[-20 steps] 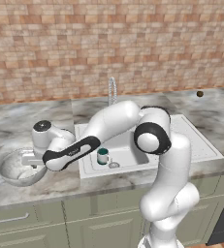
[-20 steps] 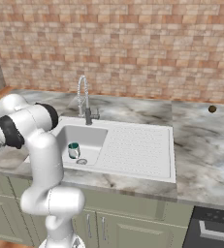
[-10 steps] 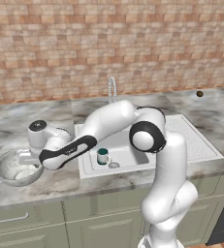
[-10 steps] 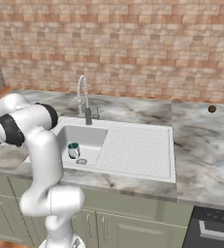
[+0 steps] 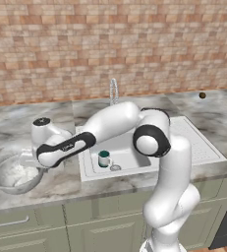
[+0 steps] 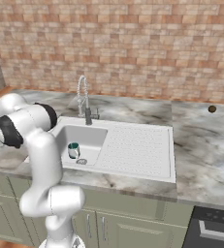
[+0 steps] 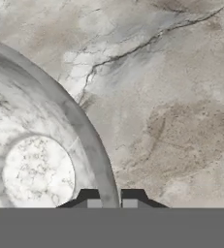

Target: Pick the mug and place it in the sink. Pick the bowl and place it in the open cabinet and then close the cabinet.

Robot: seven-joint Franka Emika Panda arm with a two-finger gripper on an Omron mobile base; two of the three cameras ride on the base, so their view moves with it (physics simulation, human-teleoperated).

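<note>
Pincer (image 7: 110, 202) closed on the rim of the marbled bowl (image 7: 33, 160), one finger inside the wall, one outside. Bowl (image 5: 15, 173) resting on the stone counter (image 5: 16, 123), left of the sink (image 5: 198, 142). Green mug (image 5: 104, 158) upright in the basin.

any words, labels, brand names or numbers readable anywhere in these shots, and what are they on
Arm link above the bowl: a small grey mark on its dark band, too small and blurred to read.
Mug in the sink: a plain white band, no lettering.
Nothing else carries text.
</note>
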